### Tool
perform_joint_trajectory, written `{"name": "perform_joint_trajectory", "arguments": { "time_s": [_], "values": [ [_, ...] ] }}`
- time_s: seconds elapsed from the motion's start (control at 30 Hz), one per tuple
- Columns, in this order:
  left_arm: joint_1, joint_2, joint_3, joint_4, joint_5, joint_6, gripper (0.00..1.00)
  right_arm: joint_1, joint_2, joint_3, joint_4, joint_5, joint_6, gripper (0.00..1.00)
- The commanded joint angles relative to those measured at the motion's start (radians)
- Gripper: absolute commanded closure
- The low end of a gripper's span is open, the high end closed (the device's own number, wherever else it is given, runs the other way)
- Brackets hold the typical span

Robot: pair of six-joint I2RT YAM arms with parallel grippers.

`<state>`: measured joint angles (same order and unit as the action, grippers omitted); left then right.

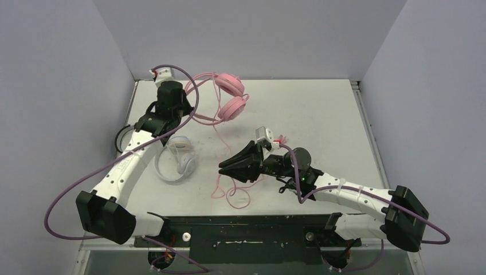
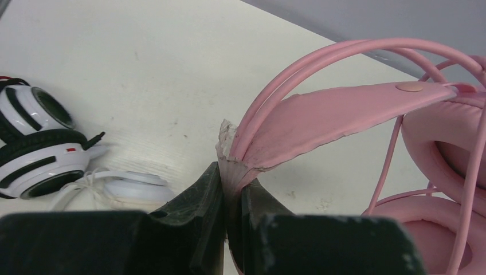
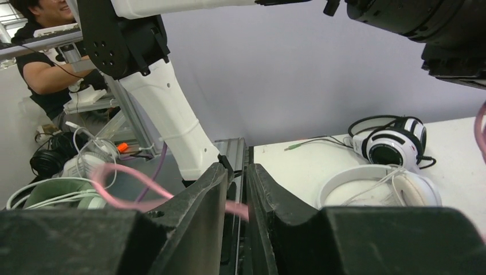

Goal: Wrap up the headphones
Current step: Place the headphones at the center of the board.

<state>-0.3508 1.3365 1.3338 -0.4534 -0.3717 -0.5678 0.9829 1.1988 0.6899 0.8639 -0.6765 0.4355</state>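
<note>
The pink headphones (image 1: 230, 96) are held up above the back left of the table; their headband (image 2: 344, 109) and ear pads fill the left wrist view. My left gripper (image 1: 188, 112) (image 2: 232, 175) is shut on the worn end of the pink headband. The pink cable (image 1: 232, 192) runs forward in loose loops. My right gripper (image 1: 224, 167) (image 3: 236, 172) is part open by this pink cable (image 3: 126, 177), above the table. The white headphones (image 1: 177, 157) (image 3: 378, 186) (image 2: 134, 189) lie beside the left arm. The black-and-white headphones (image 2: 40, 154) (image 3: 392, 143) sit left of them, mostly hidden under the left arm in the top view.
Grey walls enclose the table (image 1: 309, 114) on three sides. The left arm (image 3: 166, 103) stands close in front of the right gripper. A person (image 3: 46, 63) and loose cables are beyond the table's edge in the right wrist view.
</note>
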Motion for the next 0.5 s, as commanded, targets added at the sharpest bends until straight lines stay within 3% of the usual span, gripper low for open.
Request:
{"name": "perform_joint_trajectory", "arguments": {
  "time_s": [0.0, 0.23, 0.37, 0.47],
  "values": [
    [-0.017, -0.075, -0.032, 0.217, -0.150, 0.066, 1.00, -0.028, -0.057, 0.071, -0.067, 0.063, 0.046, 0.79],
    [-0.030, -0.121, -0.087, 0.233, -0.184, 0.113, 1.00, -0.131, -0.060, 0.071, -0.192, 0.048, 0.041, 0.78],
    [-0.032, -0.149, -0.042, 0.201, -0.152, 0.115, 1.00, -0.156, -0.078, 0.040, -0.350, 0.122, -0.091, 0.61],
    [-0.032, -0.169, 0.011, 0.151, -0.091, 0.095, 1.00, -0.156, -0.111, -0.012, -0.363, 0.222, -0.189, 0.46]
  ]
}}
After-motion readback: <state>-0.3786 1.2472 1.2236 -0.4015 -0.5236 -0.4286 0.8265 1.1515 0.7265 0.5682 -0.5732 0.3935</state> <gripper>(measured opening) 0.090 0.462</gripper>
